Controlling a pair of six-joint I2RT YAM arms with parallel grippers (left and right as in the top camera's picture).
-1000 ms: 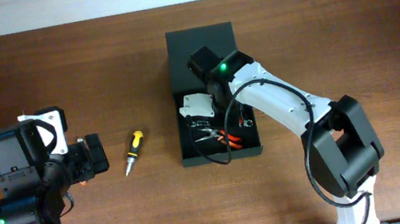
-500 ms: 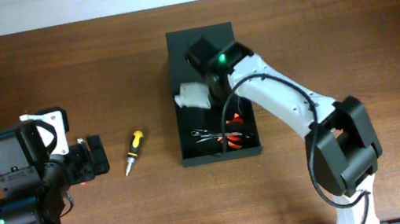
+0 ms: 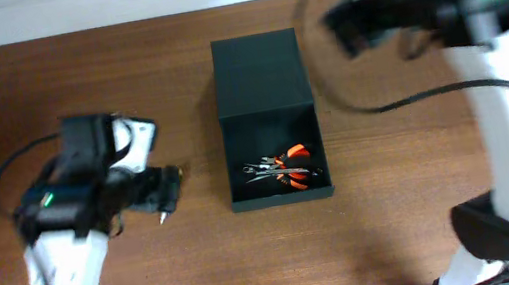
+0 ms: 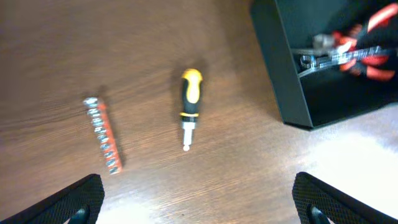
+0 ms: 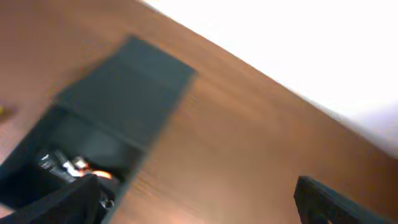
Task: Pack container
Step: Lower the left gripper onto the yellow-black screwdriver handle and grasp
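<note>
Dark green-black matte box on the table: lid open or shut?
Open. Flap lid of the dark matte box lies folded back; orange-handled tools show inside.

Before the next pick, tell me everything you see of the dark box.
The dark green-black matte rectangular container sits flat on the brown wooden table, about mid-table. It is shallow with straight walls. Its hinged flap lid is open, folded back on the far side. Inside, toward the near end, lie orange-handled pliers and silvery metal tools, too small to identify further. Nothing outside touches it.
</note>
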